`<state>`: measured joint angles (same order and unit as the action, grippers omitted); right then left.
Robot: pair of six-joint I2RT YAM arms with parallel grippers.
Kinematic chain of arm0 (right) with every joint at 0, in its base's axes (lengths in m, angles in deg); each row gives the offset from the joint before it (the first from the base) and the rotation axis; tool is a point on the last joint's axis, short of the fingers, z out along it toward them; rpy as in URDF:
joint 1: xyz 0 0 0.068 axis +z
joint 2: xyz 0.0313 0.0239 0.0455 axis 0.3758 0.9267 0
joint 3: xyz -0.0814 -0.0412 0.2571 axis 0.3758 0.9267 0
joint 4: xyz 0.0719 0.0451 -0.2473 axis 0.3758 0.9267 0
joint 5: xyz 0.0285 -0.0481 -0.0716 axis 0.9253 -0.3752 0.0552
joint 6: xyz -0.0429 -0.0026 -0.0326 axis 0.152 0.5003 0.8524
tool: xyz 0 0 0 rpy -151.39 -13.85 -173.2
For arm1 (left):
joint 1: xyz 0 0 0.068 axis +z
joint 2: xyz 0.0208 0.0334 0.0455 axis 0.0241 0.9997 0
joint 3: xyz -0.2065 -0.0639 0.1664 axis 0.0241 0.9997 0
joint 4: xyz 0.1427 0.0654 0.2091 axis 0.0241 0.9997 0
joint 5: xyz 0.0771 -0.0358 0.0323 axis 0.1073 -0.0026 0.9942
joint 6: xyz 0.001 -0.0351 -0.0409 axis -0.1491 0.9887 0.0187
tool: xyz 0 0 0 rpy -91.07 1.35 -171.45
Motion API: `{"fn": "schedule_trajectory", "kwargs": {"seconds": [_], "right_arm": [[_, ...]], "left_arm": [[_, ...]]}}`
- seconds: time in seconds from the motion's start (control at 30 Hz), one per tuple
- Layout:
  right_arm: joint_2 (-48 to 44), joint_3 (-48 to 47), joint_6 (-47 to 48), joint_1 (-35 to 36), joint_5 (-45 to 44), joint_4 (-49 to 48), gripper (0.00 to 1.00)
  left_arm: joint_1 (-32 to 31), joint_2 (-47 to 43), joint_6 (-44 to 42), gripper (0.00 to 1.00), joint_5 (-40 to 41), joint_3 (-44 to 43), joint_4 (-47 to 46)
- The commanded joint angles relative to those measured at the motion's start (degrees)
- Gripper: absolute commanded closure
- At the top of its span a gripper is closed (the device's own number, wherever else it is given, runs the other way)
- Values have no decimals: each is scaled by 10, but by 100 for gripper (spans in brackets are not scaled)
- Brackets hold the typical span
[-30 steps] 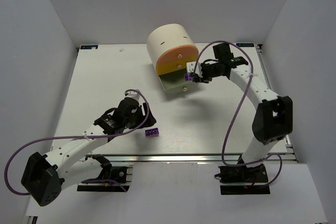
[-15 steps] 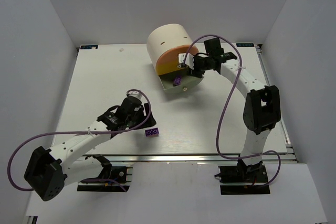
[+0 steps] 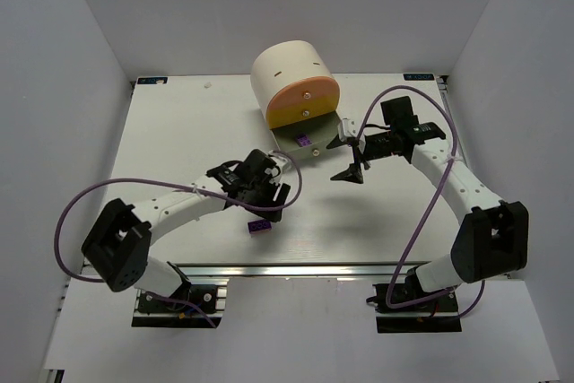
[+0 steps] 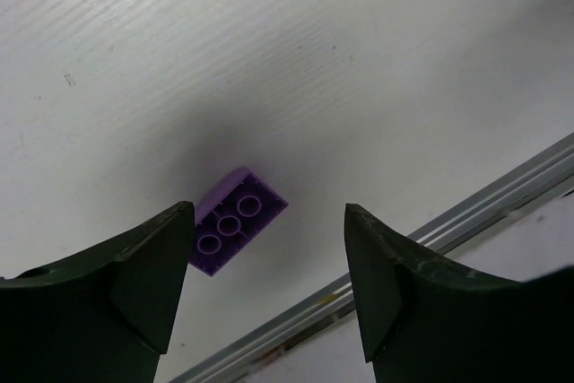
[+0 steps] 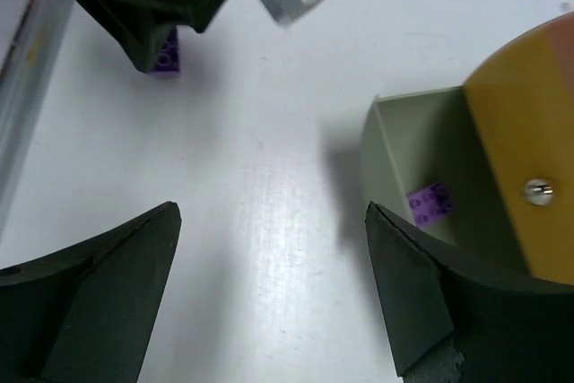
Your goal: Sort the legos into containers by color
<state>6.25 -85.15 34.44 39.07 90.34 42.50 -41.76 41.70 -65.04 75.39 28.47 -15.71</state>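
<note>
Since one purple lego [image 5: 430, 204] was dropped in the grey-green drawer [image 5: 387, 145] and the right pincer [image 3: 348, 157] pulled back, jaws apart, the other purple lego [image 4: 235, 221] on the counter [image 4: 377, 60] is hovered over by the left pincer [image 4: 267, 211], jaws apart, probably the last pick.

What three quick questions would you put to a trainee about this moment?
1. True or false: the right pincer grips a brick.
2. Which colour is the open drawer? A peach-orange, B yellow, C grey-green.
3. Fill in: the loose brick under the left pincer is ____.
Key: 1 false, it is open and empty. 2 C. 3 purple.
</note>
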Motion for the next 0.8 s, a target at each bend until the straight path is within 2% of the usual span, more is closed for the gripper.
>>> {"fn": "schedule_trajectory", "kwargs": {"seconds": [0.0, 0.27, 0.57, 0.63, 0.77], "right_arm": [[-16, 22, -21, -7, 50, 6, 11], [-44, 51, -31, -21, 55, 11, 11], [-61, 55, -50, -35, 58, 2, 11], [-63, 56, -51, -37, 58, 0, 11], [-68, 59, -59, -46, 61, -2, 13]], "left_arm": [[-20, 25, -123, 22, -6, -26, 53], [-50, 81, -214, 22, 101, -47, 80], [-73, 120, -232, 24, 110, -24, 48], [-73, 119, -229, 28, 120, -17, 44], [-79, 112, -211, 61, 142, -24, 41]]}}
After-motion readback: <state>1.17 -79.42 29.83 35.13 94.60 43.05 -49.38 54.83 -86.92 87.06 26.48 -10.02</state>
